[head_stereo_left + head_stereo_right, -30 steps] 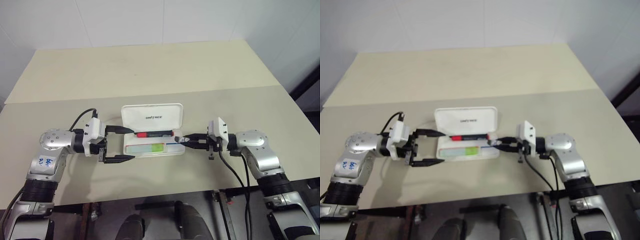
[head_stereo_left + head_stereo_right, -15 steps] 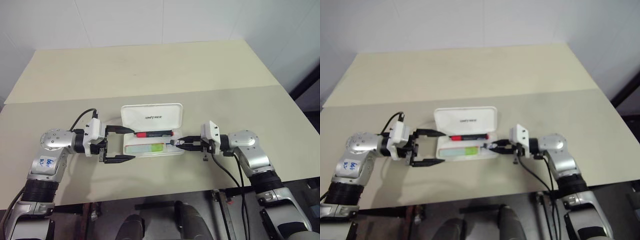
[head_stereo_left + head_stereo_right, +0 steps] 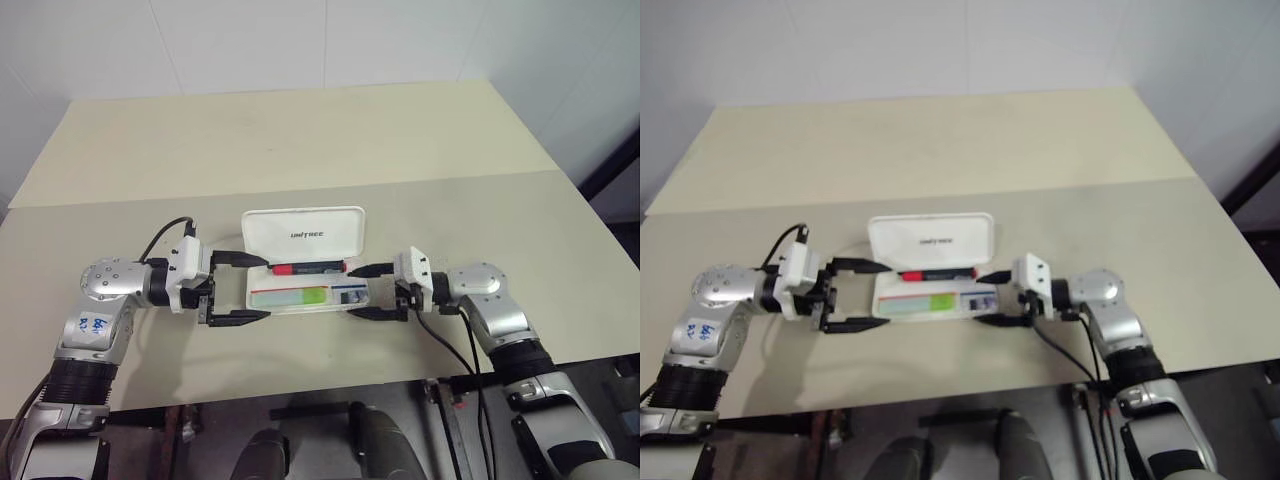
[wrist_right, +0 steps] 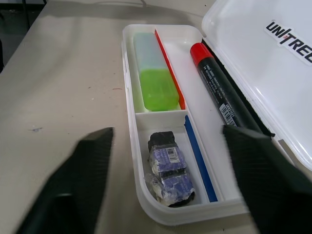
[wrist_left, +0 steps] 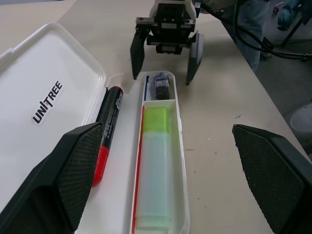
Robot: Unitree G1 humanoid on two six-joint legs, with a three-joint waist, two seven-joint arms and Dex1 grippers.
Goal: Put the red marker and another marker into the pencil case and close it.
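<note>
The white pencil case (image 3: pixel 305 233) lies open on the table with its lid leaning back. The pale green marker (image 3: pixel 290 296) rests in the tray's long front compartment. The red marker (image 3: pixel 308 268) lies along the hinge line between tray and lid (image 5: pixel 44 107); whether it sits inside the tray I cannot tell. My left gripper (image 3: pixel 240 288) stands open at the case's left end, holding nothing. At the right end my right gripper (image 3: pixel 365 291) is open, its fingers either side of the tray's end. The left wrist view shows the right gripper (image 5: pixel 165 58) facing that end.
A small dark object in a blue wrapper (image 4: pixel 168 165) lies in the tray's short end compartment nearest the right gripper. The beige table (image 3: pixel 300 140) has a seam across its middle. Its front edge runs beneath both arms.
The right gripper has moved left to the end of the case and gone from shut to open. The small dark object now lies in the end compartment. The left arm has stayed still.
</note>
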